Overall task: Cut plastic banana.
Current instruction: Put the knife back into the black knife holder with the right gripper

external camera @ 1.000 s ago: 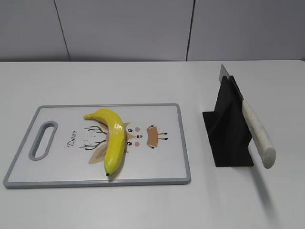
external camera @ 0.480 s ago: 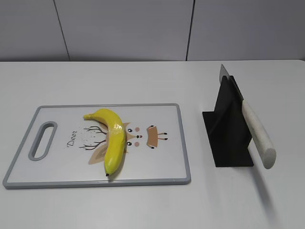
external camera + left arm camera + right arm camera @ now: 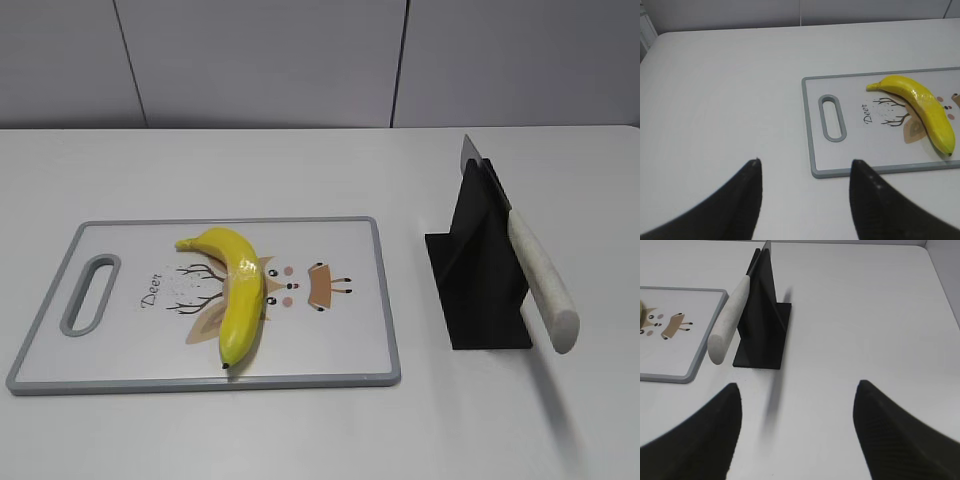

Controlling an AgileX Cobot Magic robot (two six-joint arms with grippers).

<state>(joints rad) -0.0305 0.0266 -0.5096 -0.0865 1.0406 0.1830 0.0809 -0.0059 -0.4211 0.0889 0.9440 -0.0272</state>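
tool spread wide above table; knife slanted in black stand, cutting board left.

So the left end effector is hovering over bare surface, and the cutting board is sitting just ahead and to its right, with the plastic banana lying on it further right. Ahead-left of the right end effector, the knife is leaning in its stand, the board's corner lying left of that.

Yellow plastic banana; white cutting board, grey rim, deer print; black knife stand; speckled off-white knife handle.
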